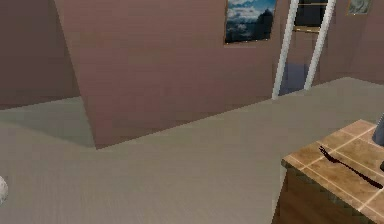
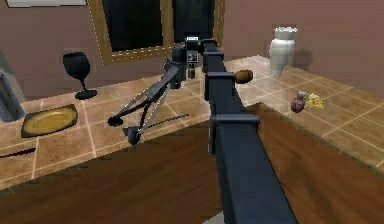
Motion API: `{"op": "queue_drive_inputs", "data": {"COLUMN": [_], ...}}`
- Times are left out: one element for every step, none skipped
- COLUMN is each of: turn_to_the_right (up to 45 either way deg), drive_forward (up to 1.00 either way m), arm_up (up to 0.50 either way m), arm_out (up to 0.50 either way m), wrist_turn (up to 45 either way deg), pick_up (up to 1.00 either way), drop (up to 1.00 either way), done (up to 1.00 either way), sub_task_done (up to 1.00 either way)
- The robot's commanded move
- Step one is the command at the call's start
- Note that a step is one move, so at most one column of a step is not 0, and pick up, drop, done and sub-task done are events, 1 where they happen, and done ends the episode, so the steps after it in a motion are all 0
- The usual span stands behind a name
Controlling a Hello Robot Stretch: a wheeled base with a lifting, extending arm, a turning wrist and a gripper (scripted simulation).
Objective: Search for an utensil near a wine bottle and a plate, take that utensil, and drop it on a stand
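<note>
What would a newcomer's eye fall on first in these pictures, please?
First, the dark arm rising up the arm side view's middle, its fingers out over the tiled counter. Then the black wine glass and yellow plate at that view's left, and the white vase at its upper right. In the forward view, a framed picture hangs high on the pink-brown wall.

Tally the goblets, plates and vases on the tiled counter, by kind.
Goblet: 1
Plate: 1
Vase: 1
Total: 3
</note>
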Motion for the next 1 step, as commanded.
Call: {"op": "queue_drive_inputs", "data": {"turn_to_the_right": [0.0], "drive_forward": [0.0], "arm_up": [0.0], "arm_out": [0.0], "wrist_turn": [45.0], "pick_up": [0.0], "drop": [0.0], "done": [0.0], "sub_task_done": [0.0]}}
